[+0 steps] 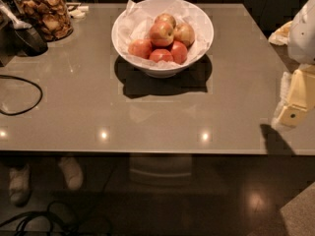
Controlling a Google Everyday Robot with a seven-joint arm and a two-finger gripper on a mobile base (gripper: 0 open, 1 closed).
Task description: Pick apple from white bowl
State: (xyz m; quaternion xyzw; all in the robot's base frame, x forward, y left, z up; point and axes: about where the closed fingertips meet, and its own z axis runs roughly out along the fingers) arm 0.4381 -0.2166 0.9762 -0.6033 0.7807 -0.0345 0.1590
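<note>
The white bowl (202,28), wide, glossy and lined with crinkled white paper, stands on the grey table at the back centre. Several apples are piled in it. The apple (161,33) with a pinkish-red blush over yellow-green skin lies on top of the pile. Deeper red apples (178,51) lie in front of it and around it. My gripper (294,104), a cream-coloured piece under a white arm part, is at the far right edge of the view. It is over the table's right front corner, well to the right of the bowl and nearer the front.
A glass jar of brown snacks (47,11) stands at the back left, next to a dark object with a spoon (24,33). A black cable (22,95) loops over the table's left side. A person's shoes (71,173) and floor cables show under the front edge.
</note>
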